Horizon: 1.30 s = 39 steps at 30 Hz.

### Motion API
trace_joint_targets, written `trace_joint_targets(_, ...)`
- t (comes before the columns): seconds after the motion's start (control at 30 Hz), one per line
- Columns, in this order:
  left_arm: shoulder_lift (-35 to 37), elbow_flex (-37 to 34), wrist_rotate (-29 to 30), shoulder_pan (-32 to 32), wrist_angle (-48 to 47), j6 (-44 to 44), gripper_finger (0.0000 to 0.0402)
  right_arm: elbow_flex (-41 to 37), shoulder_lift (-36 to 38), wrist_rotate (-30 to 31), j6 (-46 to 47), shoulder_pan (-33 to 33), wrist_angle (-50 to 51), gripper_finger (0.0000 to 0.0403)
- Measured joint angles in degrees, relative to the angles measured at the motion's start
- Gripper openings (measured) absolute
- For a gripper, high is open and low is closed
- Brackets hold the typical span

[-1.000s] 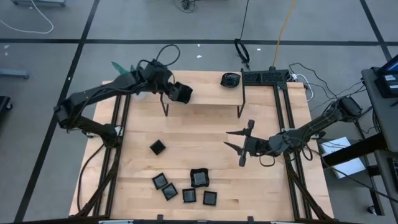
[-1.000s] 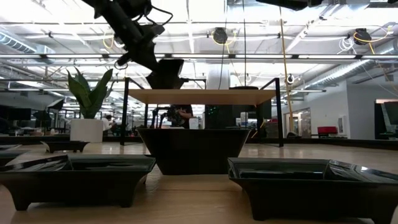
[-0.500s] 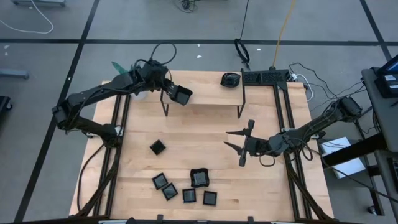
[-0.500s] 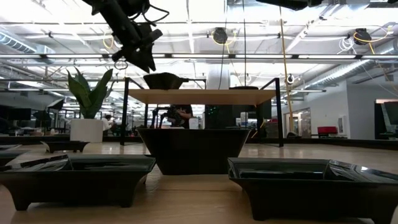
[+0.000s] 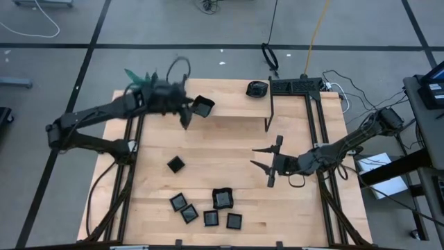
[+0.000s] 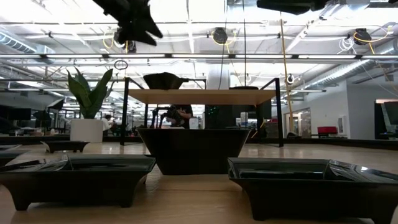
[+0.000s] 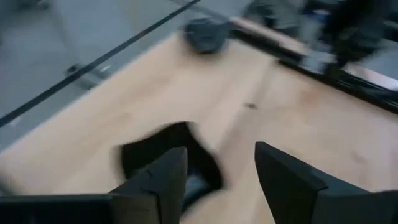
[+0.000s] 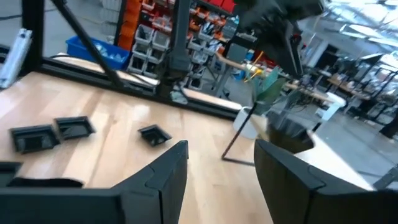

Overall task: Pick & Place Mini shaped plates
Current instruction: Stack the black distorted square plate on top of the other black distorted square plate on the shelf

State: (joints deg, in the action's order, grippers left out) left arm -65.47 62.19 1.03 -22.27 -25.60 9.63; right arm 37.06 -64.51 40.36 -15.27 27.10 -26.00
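Observation:
A small black plate (image 5: 203,105) rests on its base on the left end of a raised wooden shelf (image 5: 236,105); the low view shows the plate (image 6: 163,81) on the shelf top. My left gripper (image 5: 182,106) is open just left of the plate and above it (image 6: 143,26), touching nothing; its wrist view shows the plate (image 7: 163,152) past the open fingers. Several more black plates (image 5: 210,218) lie near the table's front edge, one (image 5: 176,164) farther in. My right gripper (image 5: 268,162) hangs open over the table's middle right with nothing between its fingers (image 8: 221,168).
A rounded black plate (image 5: 257,88) sits at the far edge beside a black power strip (image 5: 295,85). A green potted plant (image 5: 139,78) stands at the far left corner. The shelf's thin legs (image 5: 269,121) and black frame rails (image 5: 318,139) border the bare wood in the middle.
My left gripper has opened and let go of the plate, then drawn back toward the table's left edge and upward. The plate, earlier tilted in the fingers, now rests level on the shelf's left end. My right gripper has kept still.

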Motion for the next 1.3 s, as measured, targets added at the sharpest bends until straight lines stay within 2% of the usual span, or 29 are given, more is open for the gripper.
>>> trace_joint_targets(0.13,6.87,-10.68,0.59,5.88,9.86,-0.49,0.0173,0.00,-0.02,-0.17,3.04,1.58,3.69,0.0171)
trace_joint_targets(0.23,12.17,-21.75,0.58,10.79,20.68,1.24,0.0162,-0.02,-0.67,-0.69,5.92,2.50,5.02,0.0171)
trace_joint_targets(0.37,15.49,-37.77,0.58,18.32,47.50,0.81,0.0157,0.61,-4.72,-9.24,10.53,2.06,4.94,0.0171)
trace_joint_targets(0.43,15.62,-44.19,0.52,21.36,60.63,-1.40,0.0160,3.64,-9.10,-12.96,12.75,1.05,7.16,0.0171)
trace_joint_targets(0.57,15.21,-52.11,1.53,25.62,76.14,-4.87,0.0161,13.97,-19.54,-20.97,15.83,-1.34,18.58,0.0171)
trace_joint_targets(0.73,14.93,-54.92,8.60,31.25,77.82,-9.28,0.0161,25.90,-31.91,-27.68,15.68,-4.23,31.11,0.0171)
trace_joint_targets(0.9,12.49,-54.81,10.34,35.75,78.32,-11.79,0.0161,31.32,-40.04,-33.11,15.80,-5.79,33.10,0.0171)
trace_joint_targets(1.1,8.48,-54.81,17.93,38.15,79.06,-12.13,0.0161,34.13,-44.37,-34.53,16.11,-7.27,33.10,0.0171)
trace_joint_targets(1.3,7.31,-54.75,18.55,38.15,79.56,-11.43,0.0161,34.21,-46.33,-34.62,16.15,-9.16,32.81,0.0171)
